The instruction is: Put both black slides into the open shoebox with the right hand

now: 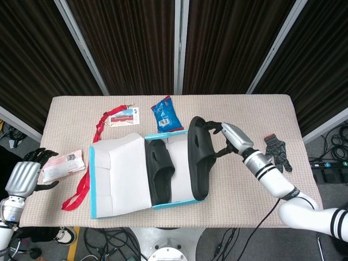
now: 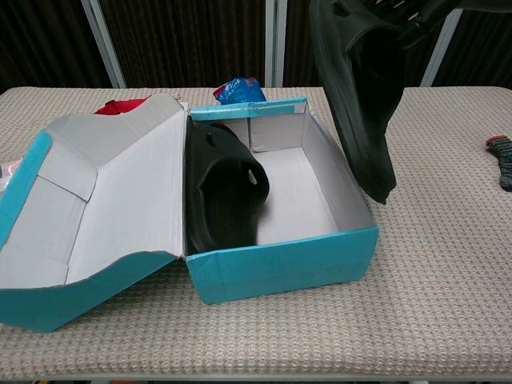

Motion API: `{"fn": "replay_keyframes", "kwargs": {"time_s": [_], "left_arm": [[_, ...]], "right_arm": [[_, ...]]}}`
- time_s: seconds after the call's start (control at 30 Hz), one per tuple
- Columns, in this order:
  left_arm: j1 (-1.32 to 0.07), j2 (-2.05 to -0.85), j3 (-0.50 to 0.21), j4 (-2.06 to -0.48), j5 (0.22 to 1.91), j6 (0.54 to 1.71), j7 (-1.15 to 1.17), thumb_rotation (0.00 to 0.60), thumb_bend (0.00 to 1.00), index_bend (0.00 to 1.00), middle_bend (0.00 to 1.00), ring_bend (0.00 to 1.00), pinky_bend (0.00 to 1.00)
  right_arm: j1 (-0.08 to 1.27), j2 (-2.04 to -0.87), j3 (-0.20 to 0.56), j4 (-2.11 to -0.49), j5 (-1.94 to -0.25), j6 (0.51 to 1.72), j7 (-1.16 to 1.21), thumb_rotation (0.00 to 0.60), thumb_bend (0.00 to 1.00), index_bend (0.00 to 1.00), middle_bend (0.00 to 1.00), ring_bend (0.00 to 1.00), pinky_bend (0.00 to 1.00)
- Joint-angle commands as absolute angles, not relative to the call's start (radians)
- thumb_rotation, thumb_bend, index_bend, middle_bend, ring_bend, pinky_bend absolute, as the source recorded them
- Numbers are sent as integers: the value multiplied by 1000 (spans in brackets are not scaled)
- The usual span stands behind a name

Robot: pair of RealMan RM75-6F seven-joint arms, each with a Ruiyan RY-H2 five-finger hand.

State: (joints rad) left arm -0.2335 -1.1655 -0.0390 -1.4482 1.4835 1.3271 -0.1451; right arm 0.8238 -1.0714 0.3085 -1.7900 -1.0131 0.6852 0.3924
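Slide number two hangs in the air above the right side of the open shoebox, held by the right hand at its strap end, with the heel end drooping toward the box's front right corner. From the chest view the sole is tipped steeply, nearly on edge, and its lower tip sits just above the box's right wall. The fingers look clamped around the upper band, though the chest view crops the hand and the exact hold is hard to make out. The first slide already lies inside the box, along its left side against the folded-back lid, leaving the right half of the floor bare.

A moulded foam slide like this is probably light and fairly stiff, with enough spring to bounce if let go from height. The band over the toe is the natural place to take hold, since fingers can hook under it; the smooth sole would likely slip. Held by one end, the shoe swings, so the hanging heel could catch the thin cardboard wall and shove the box.

The left hand rests at the table's left edge beside a small packet, fingers curled loosely and holding nothing.
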Motion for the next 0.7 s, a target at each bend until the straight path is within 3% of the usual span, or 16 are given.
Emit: {"fn": "replay_keyframes", "kwargs": {"time_s": [0.03, 0.3, 0.7], "left_arm": [[-233, -1164, -41, -1450, 1483, 1330, -145, 600, 117, 239, 230, 123, 189], [-239, -1169, -46, -1445, 1482, 1328, -140, 600, 117, 239, 229, 123, 189], [-231, -1173, -46, -1427, 1478, 1337, -156, 600, 117, 239, 229, 124, 189]], "right_arm": [[792, -1156, 328, -1692, -1163, 630, 541, 600, 155, 487, 445, 225, 296], [806, -1264, 304, -1558, -1318, 618, 690, 600, 154, 487, 445, 225, 296], [851, -1368, 263, -1441, -1376, 643, 666, 600, 154, 487, 445, 225, 297]]}}
